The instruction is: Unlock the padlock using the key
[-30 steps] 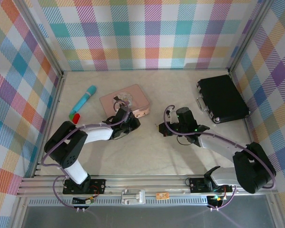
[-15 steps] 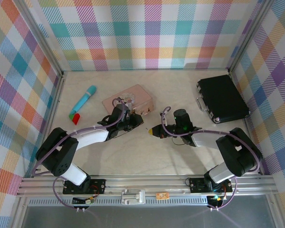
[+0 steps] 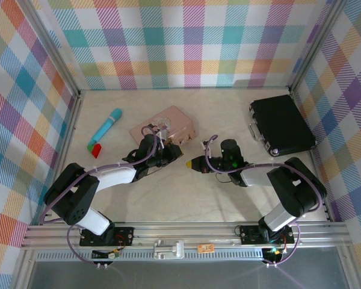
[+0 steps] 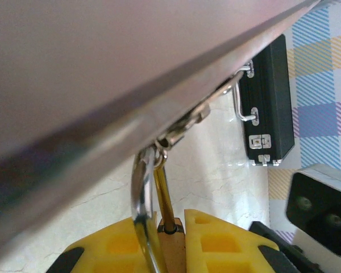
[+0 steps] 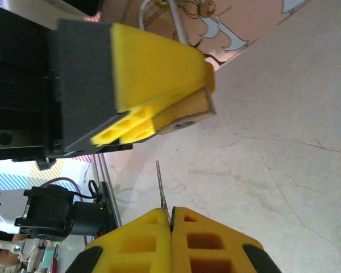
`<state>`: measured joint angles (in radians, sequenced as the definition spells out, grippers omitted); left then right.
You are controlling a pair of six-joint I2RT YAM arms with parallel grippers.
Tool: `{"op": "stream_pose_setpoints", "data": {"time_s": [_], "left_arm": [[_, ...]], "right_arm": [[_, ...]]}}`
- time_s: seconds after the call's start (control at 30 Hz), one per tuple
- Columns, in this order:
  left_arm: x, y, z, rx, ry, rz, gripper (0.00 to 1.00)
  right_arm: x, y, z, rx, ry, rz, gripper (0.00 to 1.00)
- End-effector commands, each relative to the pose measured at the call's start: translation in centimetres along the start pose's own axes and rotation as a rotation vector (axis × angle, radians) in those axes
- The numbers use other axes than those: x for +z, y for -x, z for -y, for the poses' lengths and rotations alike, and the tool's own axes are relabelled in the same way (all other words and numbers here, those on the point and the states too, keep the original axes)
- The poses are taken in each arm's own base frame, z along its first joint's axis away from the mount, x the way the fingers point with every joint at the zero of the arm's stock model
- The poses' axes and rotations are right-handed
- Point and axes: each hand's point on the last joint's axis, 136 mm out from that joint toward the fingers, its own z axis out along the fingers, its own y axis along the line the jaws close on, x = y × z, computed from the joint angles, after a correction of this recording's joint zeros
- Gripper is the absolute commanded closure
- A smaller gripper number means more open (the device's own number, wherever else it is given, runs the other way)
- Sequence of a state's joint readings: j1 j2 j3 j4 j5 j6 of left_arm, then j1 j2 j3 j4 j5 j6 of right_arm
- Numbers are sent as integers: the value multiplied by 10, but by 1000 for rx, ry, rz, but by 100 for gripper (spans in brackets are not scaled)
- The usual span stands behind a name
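Right tool [image 5: 171, 219] clamped shut on the key [image 5: 161, 185], its blade poking up toward the padlock [image 5: 184, 114]. Left tool [image 4: 170, 227] pinches that padlock by its brass body, shackle hooked to the clasp [image 4: 184, 122] of the pink tin [image 3: 177, 119] beyond. Square the blade to the lock's underside, then ease in slowly.

Marbled table [image 3: 186, 198] bears pink tin [image 3: 171, 120], turquoise tube [image 3: 106, 127], black case [image 3: 281, 125].

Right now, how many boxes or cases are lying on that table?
2. A flat pink rectangular tin lies near the middle; a black hard case with metal latches lies at the back right corner. Smaller ones could be hidden.
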<state>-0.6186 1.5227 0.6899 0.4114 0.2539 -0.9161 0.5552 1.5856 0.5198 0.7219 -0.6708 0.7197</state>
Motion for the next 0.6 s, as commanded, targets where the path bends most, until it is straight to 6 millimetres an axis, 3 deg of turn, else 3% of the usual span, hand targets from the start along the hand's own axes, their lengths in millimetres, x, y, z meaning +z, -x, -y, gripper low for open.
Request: {"op": "stream_pose_setpoints", "data": {"time_s": [0.0, 0.3, 0.57], "left_arm": [[-13, 16, 41, 33, -151, 53, 100], [-19, 19, 40, 36, -173, 96, 100], [-23, 14, 40, 62, -185, 86, 100]], "right_arm": [[0, 7, -4, -5, 39, 32, 100], [6, 20, -7, -17, 59, 49, 100], [12, 13, -4, 40, 135, 36, 100]]}}
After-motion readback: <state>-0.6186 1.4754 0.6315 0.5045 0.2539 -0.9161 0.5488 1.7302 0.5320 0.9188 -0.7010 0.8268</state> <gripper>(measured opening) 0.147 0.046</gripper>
